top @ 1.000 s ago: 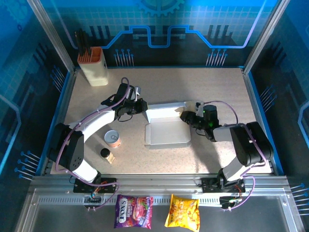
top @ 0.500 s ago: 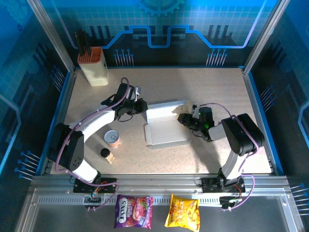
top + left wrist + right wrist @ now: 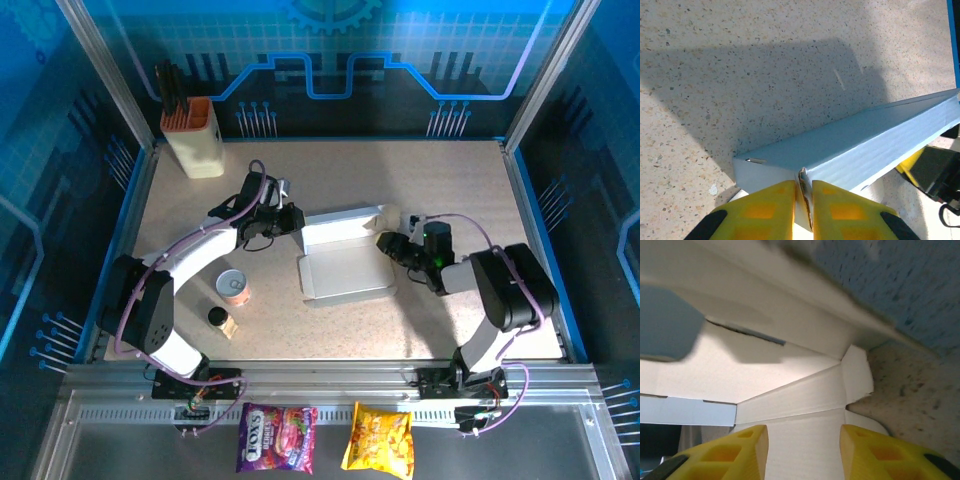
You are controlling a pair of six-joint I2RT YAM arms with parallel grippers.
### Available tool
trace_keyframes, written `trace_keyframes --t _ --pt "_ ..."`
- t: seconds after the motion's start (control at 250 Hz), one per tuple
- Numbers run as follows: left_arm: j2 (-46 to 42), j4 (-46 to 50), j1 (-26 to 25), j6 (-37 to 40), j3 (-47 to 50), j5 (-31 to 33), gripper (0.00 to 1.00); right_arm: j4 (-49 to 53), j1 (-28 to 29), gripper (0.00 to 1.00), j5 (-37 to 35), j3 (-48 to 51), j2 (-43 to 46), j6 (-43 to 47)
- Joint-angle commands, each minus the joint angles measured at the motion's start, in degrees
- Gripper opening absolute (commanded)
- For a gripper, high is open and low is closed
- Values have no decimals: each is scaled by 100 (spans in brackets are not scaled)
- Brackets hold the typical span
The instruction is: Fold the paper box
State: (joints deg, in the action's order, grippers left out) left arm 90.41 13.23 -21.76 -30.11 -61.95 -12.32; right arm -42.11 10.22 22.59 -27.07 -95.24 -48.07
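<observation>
Lies at mid-table [image 3: 450, 190] as a shallow open tray: the paper box [image 3: 345, 280], with the long back panel raised along its far side. Reaches it from the near-left base with the left arm: up to a bent elbow by the table's left edge, then along a white forearm slanting away and rightward to the box's far left corner. Clamps the card there with the left gripper [image 3: 294, 221]. Shows, in the left wrist view, the left fingers [image 3: 771, 200] drawn nearly together on a thin upright cardboard edge, beyond them a long pale panel running off to the right above the speckled tabletop. Comes in from the near-right base with the right arm folded sharply, elbow out toward the right edge, forearm low and pointing left. Ends with the right gripper [image 3: 386, 243] at the box's far right corner, just beside the end of the raised panel. Shows, in the right wrist view, the right fingers [image 3: 745, 452] standing apart, with white card of an end wall and a small tab in the gap between them; impossible to tell whether either pad touches the card. Elsewhere: a cream holder with orange top [image 3: 192, 135] at the far left corner, plus a small round tin [image 3: 233, 287] and a dark-capped little bottle [image 3: 218, 318] near the left arm.
</observation>
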Motion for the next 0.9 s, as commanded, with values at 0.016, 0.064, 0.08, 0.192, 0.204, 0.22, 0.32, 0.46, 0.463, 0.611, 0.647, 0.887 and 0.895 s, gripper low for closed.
trace_keyframes --t 0.016,0.064,0.08,0.192,0.204,0.22,0.32,0.46,0.463,0.611,0.647,0.887,0.895 --pt "169 593 -13 -13 162 45 16 1034 -240 44 -24 -56 552 667" --pt "165 593 -15 -13 155 40 16 1376 -306 45 -82 -128 742 894" --pt "168 601 -13 -14 154 43 17 1492 -328 45 -106 -159 787 974" --pt "165 618 -15 -4 148 35 17 2312 -426 47 -294 -506 1062 1643" --pt "167 623 -15 2 144 35 17 2399 -431 48 -312 -562 1073 1735" --pt "168 615 -13 5 143 35 17 2509 -445 48 -317 -637 1084 1828" --pt "169 618 -13 9 151 34 17 2968 -459 51 -272 -1039 1073 2525" --pt "168 627 -13 5 131 39 17 3271 -489 52 -316 -1514 827 2927" --pt "169 627 -13 5 131 38 17 3266 -501 52 -294 -1522 812 2927" --pt "180 688 -13 41 83 44 17 3239 -564 49 -184 -1894 340 2892" --pt "179 691 -13 49 81 44 17 3169 -574 48 -143 -1933 258 2874" --pt "189 715 -15 71 52 45 17 2846 -628 41 67 -1969 -112 2787" --pt "203 716 -13 67 47 45 17 2835 -636 41 69 -1969 -129 2782"
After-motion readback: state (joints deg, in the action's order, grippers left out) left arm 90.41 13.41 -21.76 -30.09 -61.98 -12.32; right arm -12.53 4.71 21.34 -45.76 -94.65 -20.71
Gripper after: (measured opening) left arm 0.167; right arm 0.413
